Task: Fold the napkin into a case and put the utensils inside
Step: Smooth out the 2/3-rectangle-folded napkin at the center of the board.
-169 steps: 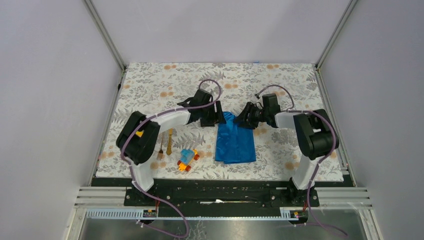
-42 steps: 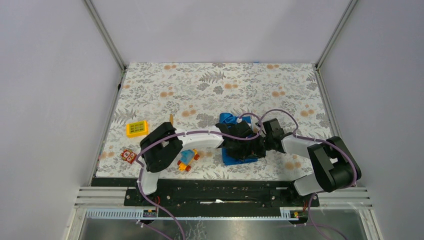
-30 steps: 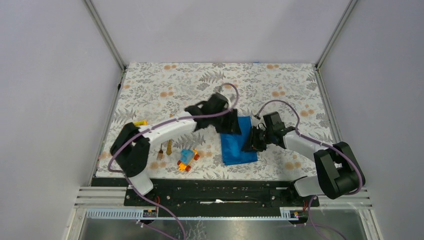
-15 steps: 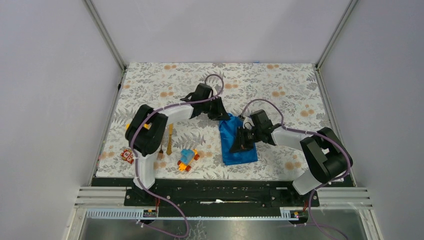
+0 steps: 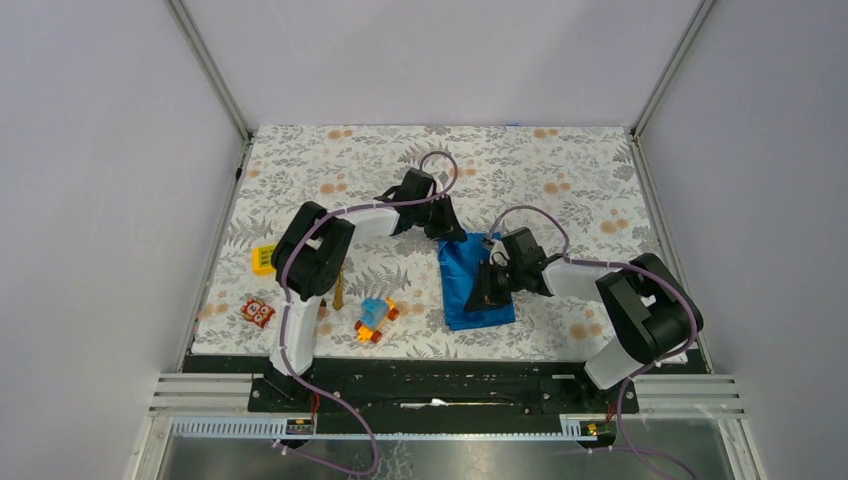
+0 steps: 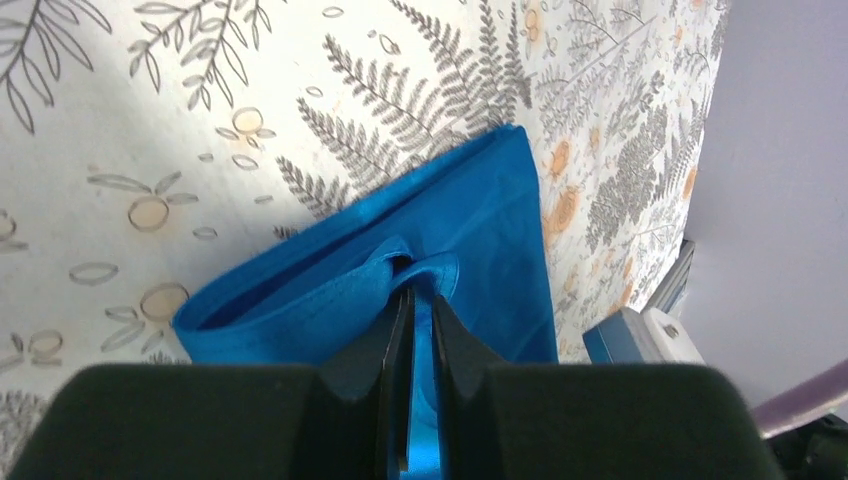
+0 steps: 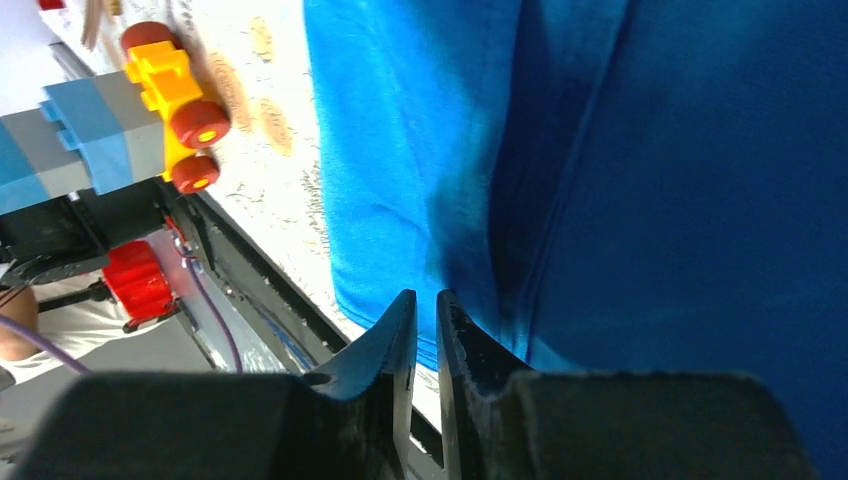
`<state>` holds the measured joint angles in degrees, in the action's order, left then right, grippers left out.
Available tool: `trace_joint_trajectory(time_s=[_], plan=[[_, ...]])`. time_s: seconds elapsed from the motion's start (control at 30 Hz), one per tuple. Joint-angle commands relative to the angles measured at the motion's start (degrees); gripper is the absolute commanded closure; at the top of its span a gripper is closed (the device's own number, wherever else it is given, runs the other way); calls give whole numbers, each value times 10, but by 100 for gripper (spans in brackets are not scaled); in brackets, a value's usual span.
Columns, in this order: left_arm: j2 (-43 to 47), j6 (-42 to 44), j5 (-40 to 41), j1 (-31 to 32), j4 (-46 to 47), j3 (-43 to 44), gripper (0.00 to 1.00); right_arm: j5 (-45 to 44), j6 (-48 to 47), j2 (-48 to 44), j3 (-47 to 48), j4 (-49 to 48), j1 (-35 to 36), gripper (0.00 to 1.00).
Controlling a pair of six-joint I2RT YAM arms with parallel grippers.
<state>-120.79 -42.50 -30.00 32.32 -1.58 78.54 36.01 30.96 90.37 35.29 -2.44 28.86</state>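
Observation:
The blue napkin lies folded into a long strip right of the table's middle. My left gripper is at its far left corner, shut on a raised pinch of the cloth between the left fingertips. My right gripper hovers low over the napkin's middle. Its jaws are drawn almost together with nothing between them. One golden utensil peeks out beside the left arm; the other is hidden behind that arm.
A blue-and-orange toy car stands near the front edge, left of the napkin, and shows in the right wrist view. A yellow block and a red patterned block sit at the left edge.
The left gripper has closed on the napkin's far corner, and its elbow has swung right, uncovering the yellow block. The right gripper's jaws have narrowed over the napkin.

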Motion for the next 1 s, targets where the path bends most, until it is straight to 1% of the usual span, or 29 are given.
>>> trace_joint_trajectory(time_s=[0.0, 0.2, 0.37, 0.43, 0.57, 0.7, 0.77, 0.8, 0.9, 0.97], plan=[[-36, -14, 4, 3, 49, 33, 84, -41, -11, 5, -5, 11, 1, 81], [-62, -31, 26, 1, 93, 30, 87, -109, -33, -19, -3, 76, 0, 81], [-83, -42, 49, 0, 121, 34, 90, -165, -31, -40, -16, 116, 1, 83], [-91, -43, 53, -1, 124, 37, 91, -172, -31, -50, -25, 124, 1, 83], [-99, -42, 58, -2, 132, 37, 93, -160, -33, -83, -36, 137, 1, 84], [-87, -32, 52, -1, 123, 37, 93, -65, -36, -111, -30, 115, 0, 80], [-72, -29, 33, -1, 119, 40, 87, -33, -29, -124, -18, 113, 0, 78], [-45, -20, 7, 2, 98, 52, 76, -48, -24, -140, 0, 134, -13, 72], [-12, -4, -26, 6, 68, 74, 62, -47, -16, -158, 1, 150, -87, 58], [9, 9, -38, 12, 43, 90, 56, -64, -12, -171, -8, 153, -132, 47]])
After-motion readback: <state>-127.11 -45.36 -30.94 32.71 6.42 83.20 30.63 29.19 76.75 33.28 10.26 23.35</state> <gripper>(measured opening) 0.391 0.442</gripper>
